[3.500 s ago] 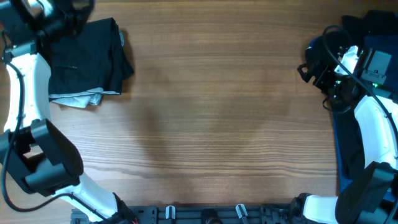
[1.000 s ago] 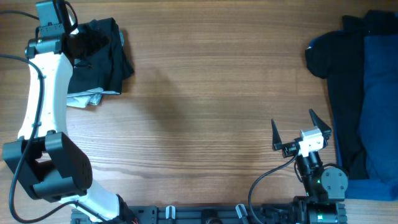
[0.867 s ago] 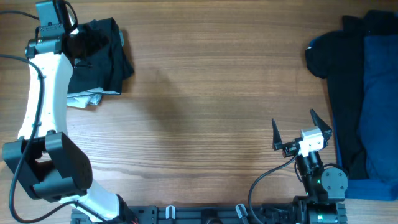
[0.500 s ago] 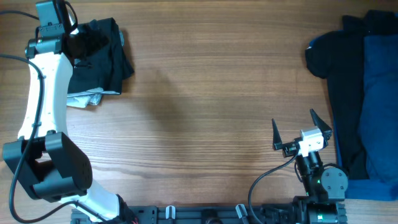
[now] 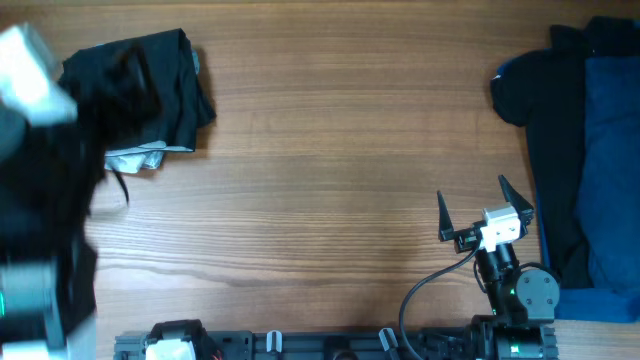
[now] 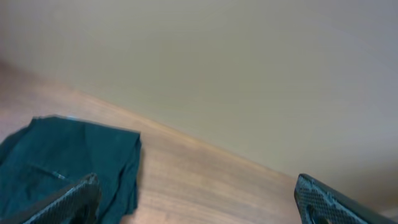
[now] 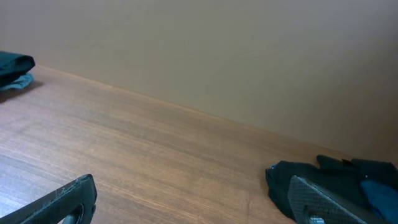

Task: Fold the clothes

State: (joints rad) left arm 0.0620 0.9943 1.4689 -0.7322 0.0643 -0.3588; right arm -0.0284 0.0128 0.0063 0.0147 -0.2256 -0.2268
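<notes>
Currently, the folded black garment (image 5: 165,85) lies at the far left corner of the table (image 5: 340,150), on top of a pale item (image 5: 135,160). Left gripper (image 6: 196,202): fingers spread wide, nothing between them (its arm is only a blur overhead). Right gripper (image 5: 470,190): parted and empty, near the front edge. An unfolded dark and blue pile (image 5: 590,150) occupies the right edge, apart from both grippers.

We see our right gripper (image 7: 191,190), fingers (image 7: 68,196) spread wide, over the wooden table (image 7: 155,143). One dark garment (image 7: 13,65) lies at the far left, another dark pile (image 7: 329,171) near the right finger.
</notes>
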